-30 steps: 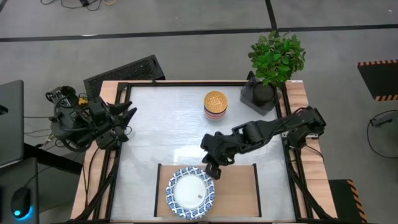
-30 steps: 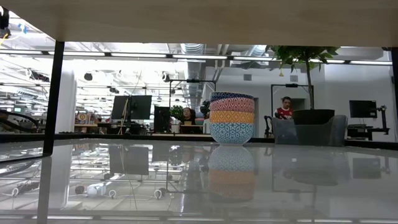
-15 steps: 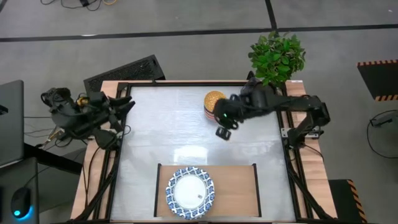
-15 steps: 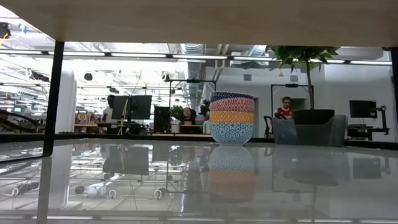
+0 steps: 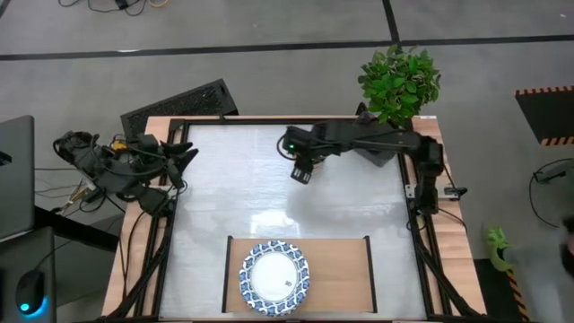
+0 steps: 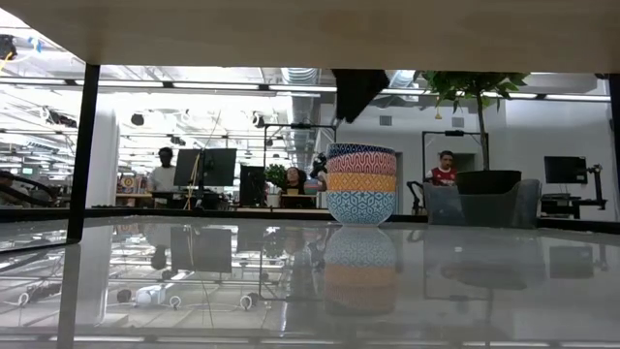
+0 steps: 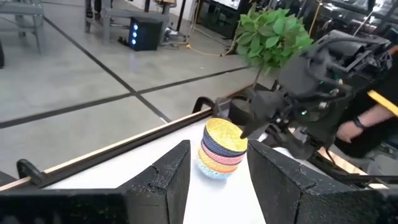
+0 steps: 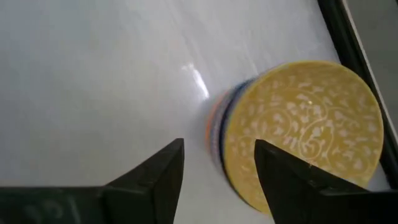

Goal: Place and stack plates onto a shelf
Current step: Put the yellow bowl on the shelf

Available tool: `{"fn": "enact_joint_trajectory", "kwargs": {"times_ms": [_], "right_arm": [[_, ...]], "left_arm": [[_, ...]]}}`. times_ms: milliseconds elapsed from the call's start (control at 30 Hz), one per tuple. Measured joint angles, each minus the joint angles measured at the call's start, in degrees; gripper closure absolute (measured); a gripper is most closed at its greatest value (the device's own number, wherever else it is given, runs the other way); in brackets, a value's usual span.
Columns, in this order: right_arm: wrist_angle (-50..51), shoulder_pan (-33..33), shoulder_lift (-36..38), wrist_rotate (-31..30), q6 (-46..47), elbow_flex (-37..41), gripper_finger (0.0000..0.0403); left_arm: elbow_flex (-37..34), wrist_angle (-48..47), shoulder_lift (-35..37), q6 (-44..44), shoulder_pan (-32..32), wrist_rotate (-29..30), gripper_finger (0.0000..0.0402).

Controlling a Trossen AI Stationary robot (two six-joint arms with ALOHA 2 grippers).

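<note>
You have a round plate with a blue-and-white patterned rim lying flat on the light-wood shelf board with black side rails, at the shelf's left end near the front of the table. From above you cannot tell whether that is one plate or several stacked. The right half of the shelf is bare, and no other plate shows anywhere on the table, so by my reckoning the placing is at least begun and possibly close to done.

Your right gripper hangs above the back of the table, over a stack of patterned bowls with a yellow one on top. Its fingers stand apart and hold nothing; the bowls sit just ahead of them in the wrist view. Your left gripper waits at the table's left edge, jaws parted and empty.

Mind what is around you: a potted green plant in a dark pot stands at the back right corner, close beside the bowls and the right arm. People are in the room beyond the table.
</note>
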State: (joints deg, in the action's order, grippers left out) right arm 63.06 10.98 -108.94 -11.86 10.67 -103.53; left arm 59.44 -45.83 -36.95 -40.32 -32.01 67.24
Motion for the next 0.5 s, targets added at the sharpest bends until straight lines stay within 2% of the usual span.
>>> {"fn": "enact_joint_trajectory", "kwargs": {"times_ms": [167,500], "right_arm": [[-1.1,2.1,-2.8,0.0,-2.0,0.0,0.0189],[-3.9,5.0,-3.0,2.8,-2.2,0.0,0.0191]], "left_arm": [[0.0,-0.5,0.0,0.1,0.0,0.0,0.0258],[0.0,-1.6,0.0,0.9,0.0,0.1,0.0258]]}}
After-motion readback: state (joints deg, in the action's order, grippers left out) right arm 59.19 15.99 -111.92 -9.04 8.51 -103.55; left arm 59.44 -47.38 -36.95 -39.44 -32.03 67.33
